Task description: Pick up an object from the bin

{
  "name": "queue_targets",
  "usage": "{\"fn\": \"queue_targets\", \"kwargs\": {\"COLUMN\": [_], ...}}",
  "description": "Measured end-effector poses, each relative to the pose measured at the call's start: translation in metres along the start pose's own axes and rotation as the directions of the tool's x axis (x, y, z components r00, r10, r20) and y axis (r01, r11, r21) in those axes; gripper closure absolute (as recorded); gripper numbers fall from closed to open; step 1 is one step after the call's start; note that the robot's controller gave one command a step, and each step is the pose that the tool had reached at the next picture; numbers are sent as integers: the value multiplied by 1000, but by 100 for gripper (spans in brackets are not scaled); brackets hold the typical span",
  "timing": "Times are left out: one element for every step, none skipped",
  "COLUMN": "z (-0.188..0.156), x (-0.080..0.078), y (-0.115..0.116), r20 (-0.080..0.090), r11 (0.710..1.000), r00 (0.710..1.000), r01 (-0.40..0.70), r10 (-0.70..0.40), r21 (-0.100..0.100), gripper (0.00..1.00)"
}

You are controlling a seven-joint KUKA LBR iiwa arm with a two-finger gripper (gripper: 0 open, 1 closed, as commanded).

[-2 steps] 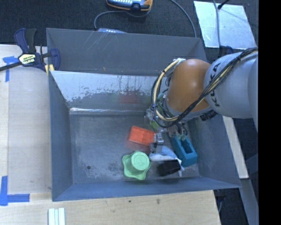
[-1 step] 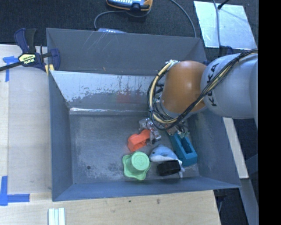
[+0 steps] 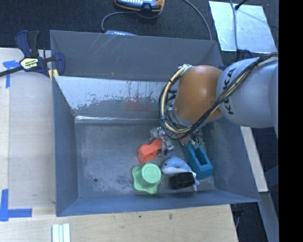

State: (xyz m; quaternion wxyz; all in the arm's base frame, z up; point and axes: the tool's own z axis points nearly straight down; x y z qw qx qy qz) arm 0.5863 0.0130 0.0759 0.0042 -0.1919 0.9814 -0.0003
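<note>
Within the grey bin (image 3: 66,142), the claw (image 3: 162,141) is seen low over an orange piece (image 3: 148,151) near the floor's middle, its opening not discernible, and the close-packed green cap (image 3: 147,178) or blue block (image 3: 199,160) could be snagged instead.

A robotics lab, by the look of it.
A cabled KUKA arm (image 3: 246,94) reaches into a grey metal bin (image 3: 66,142); a wired handset (image 3: 139,4) lies behind.

Silver-grey arm (image 3: 253,94) bears black lettering (image 3: 228,92), orange wrist dome (image 3: 199,92), yellow-black cables (image 3: 165,97), metal gripper (image 3: 162,141).
</note>
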Motion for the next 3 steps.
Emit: {"fn": "queue_targets", "kwargs": {"z": [-117,-117,-153], "x": [-6,-6,-5], "y": [2,2,2], "r20": [4,3,-4], "r11": [1000,1000,1000], "r00": [1000,1000,1000], "r01": [-22,-22,-19], "r10": [22,22,19], "r21": [1,1,-2], "gripper": [100,100,100]}}
